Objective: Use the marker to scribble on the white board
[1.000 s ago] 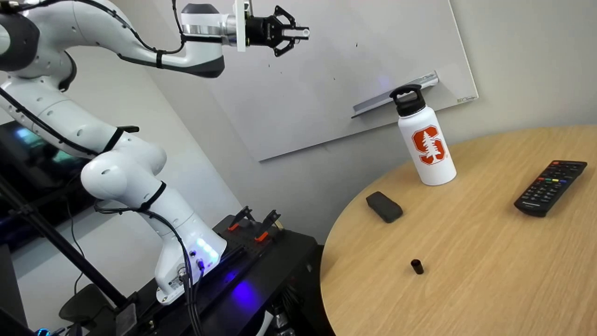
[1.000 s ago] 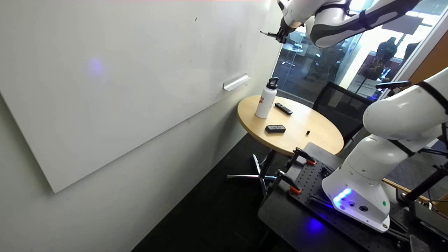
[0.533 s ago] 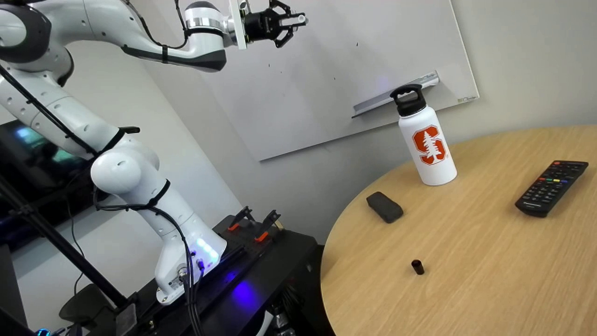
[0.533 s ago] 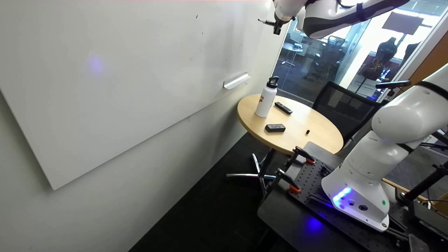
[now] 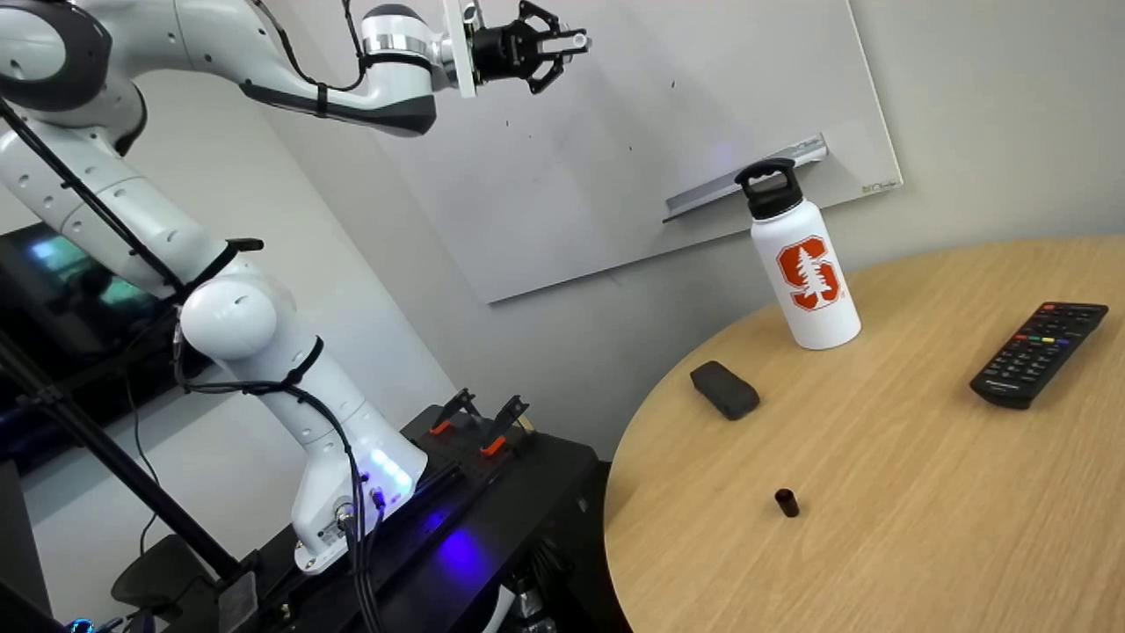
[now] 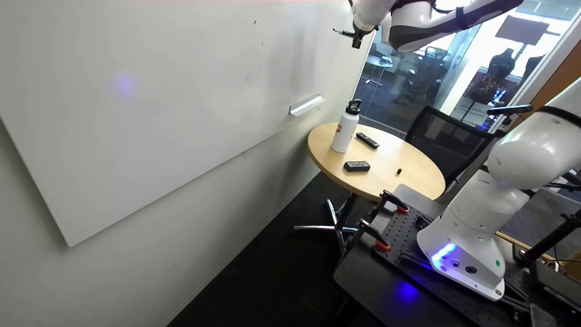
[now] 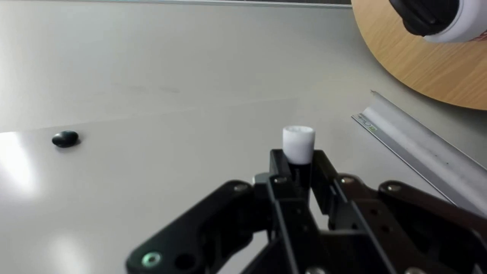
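Note:
My gripper (image 7: pixel 298 160) is shut on the marker (image 7: pixel 298 146), whose white end pokes up past the fingertips while its dark middle sits between them. In an exterior view the marker (image 6: pixel 339 31) juts sideways from the gripper (image 6: pixel 352 35), dark tip pointing toward the wall with the white board (image 6: pixel 172 118). Contact between tip and board cannot be made out. Seen in another exterior view, the gripper (image 5: pixel 573 42) is high up in front of the white board (image 5: pixel 606 167). The board (image 7: pixel 171 182) fills much of the wrist view behind the fingers.
A ledge (image 5: pixel 747 180) sticks out from the board's lower part. On the round wooden table (image 5: pixel 923 527) are a white bottle (image 5: pixel 813 281), a black block (image 5: pixel 724 389), a remote (image 5: pixel 1039 354) and a small black cap (image 5: pixel 787 503). A black oval piece (image 7: pixel 65 139) shows in the wrist view.
The arm has risen and shifted a little toward the board side, then dipped slightly in the last half second. The marker has travelled with the gripper; the objects on the table have stayed put.

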